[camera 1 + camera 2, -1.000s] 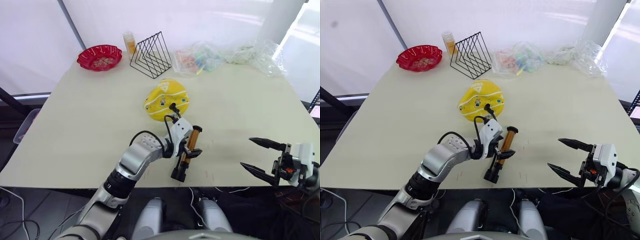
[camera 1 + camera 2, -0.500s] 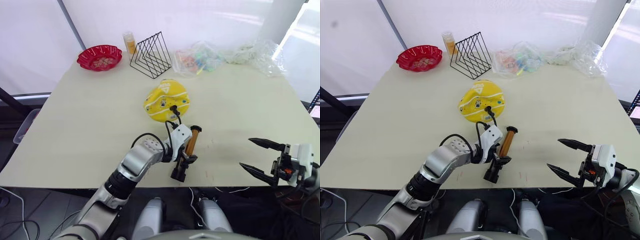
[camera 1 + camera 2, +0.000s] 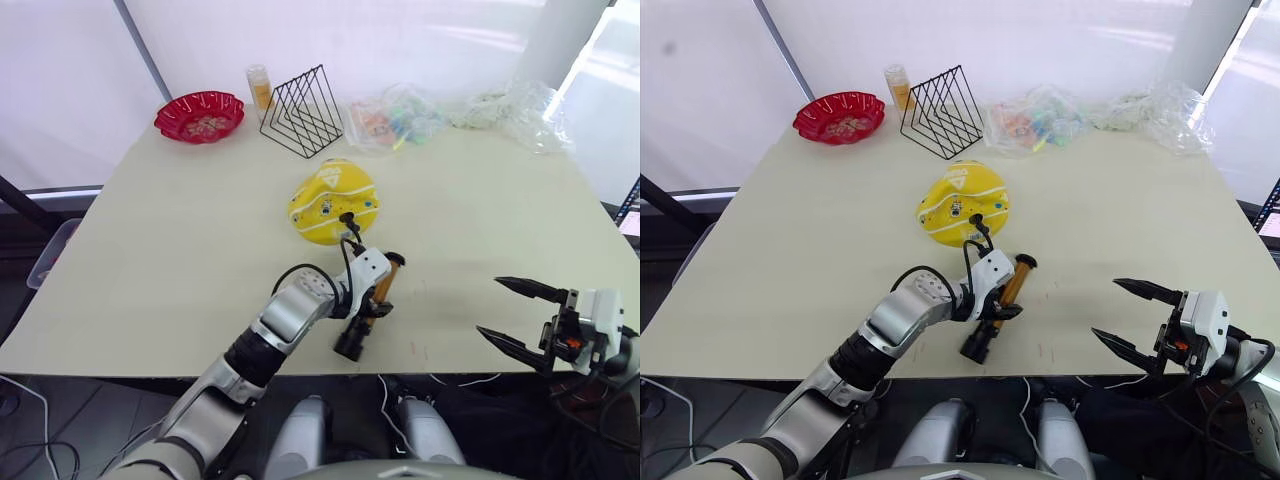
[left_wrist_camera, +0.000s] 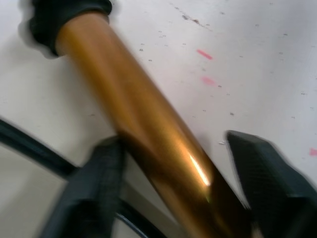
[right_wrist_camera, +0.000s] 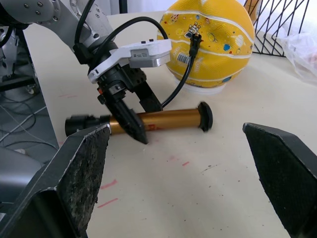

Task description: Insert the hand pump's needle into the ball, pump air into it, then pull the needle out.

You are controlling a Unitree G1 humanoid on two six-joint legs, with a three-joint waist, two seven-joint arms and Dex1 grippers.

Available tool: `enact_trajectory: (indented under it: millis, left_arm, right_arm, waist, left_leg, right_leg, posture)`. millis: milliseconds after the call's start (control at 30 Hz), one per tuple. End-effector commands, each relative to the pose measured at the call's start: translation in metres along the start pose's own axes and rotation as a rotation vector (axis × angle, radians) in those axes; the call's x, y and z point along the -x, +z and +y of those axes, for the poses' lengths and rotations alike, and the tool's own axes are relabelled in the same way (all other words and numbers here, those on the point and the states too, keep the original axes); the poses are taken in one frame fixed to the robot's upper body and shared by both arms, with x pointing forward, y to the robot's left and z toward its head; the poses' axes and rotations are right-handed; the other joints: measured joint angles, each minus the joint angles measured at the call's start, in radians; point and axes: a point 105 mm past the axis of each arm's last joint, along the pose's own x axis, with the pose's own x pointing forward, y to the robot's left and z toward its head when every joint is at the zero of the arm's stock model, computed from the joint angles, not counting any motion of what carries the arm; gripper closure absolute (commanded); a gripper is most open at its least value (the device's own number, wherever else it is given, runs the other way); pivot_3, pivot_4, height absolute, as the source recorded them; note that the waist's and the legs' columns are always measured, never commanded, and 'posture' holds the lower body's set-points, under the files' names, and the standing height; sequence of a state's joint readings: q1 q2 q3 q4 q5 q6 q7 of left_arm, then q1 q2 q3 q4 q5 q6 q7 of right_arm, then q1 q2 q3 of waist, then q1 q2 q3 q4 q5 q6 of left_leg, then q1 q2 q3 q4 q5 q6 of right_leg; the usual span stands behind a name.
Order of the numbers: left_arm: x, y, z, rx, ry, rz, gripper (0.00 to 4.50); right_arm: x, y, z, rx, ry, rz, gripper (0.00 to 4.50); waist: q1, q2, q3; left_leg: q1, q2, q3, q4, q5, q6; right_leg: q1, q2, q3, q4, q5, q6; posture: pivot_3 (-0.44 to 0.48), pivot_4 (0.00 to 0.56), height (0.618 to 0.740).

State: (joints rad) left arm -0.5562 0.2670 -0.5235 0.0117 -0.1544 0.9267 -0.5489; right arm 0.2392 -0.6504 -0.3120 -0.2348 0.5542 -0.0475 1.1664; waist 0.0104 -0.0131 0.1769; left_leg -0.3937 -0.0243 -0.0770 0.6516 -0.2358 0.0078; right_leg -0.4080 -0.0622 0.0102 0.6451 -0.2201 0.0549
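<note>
Gold metal, smooth and glossy, forms the slim tube of the hand pump [image 3: 370,305], which lies flat on the pale matte worktop [image 3: 180,240] just in front of the ball [image 3: 333,201], capped in black at both ends. The left pincer [image 3: 372,310] straddles the tube's middle, its two black fingers [image 4: 99,173] set on either side of the gold barrel; one finger meets the tube, and a sliver of worktop shows between the other and the metal, so a firm pinch cannot be confirmed. A thin black hose [image 5: 185,74] curves up from beside the pincer to the ball, where the small black fitting of the needle [image 5: 194,37] sits against the rubber on its near side.

That ball is yellow rubber, rounded but slightly slumped, crossed by white seam lines and dotted with small printed stickers. Well to the right of the ball and nearer the worktop's front edge, the right pincer [image 3: 512,314] hangs with its pointed, rough-textured black fingers spread wide and holding nothing. Beyond the ball stand a black wire rack [image 3: 303,110] and a scalloped red bowl [image 3: 199,114].
</note>
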Motion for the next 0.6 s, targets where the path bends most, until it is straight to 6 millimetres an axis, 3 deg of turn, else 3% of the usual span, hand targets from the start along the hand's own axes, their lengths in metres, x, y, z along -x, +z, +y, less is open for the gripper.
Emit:
enact_trajectory:
  millis: [33, 100, 600]
  left_arm:
    - [-0.002, -0.014, 0.005, 0.003, 0.019, 0.055, 3.11]
    - [0.0, -0.014, 0.006, 0.006, 0.015, 0.046, 3.45]
    - [0.035, 0.026, 0.002, -0.078, -0.099, -0.26, 3.45]
  right_arm:
    - [-0.001, 0.007, 0.002, 0.03, 0.001, -0.023, 0.0]
    - [-0.001, 0.007, 0.003, 0.027, 0.001, -0.024, 0.0]
    - [-0.018, 0.017, -0.006, -0.159, -0.166, -0.127, 0.0]
  waist:
    - [0.0, 0.0, 0.0]
    - [0.0, 0.0, 0.0]
    - [0.002, 0.0, 0.0]
  left_leg:
    - [0.0, 0.0, 0.0, 0.0, 0.0, 0.0]
    - [0.0, 0.0, 0.0, 0.0, 0.0, 0.0]
    - [-0.001, 0.001, 0.0, 0.0, 0.0, 0.0]
  right_leg:
    - [0.0, 0.0, 0.0, 0.0, 0.0, 0.0]
    - [0.0, 0.0, 0.0, 0.0, 0.0, 0.0]
    - [0.0, -0.001, 0.0, 0.0, 0.001, -0.001]
  posture:
    - [0.0, 0.15, 0.737]
    - [0.0, 0.15, 0.737]
    - [0.0, 0.15, 0.737]
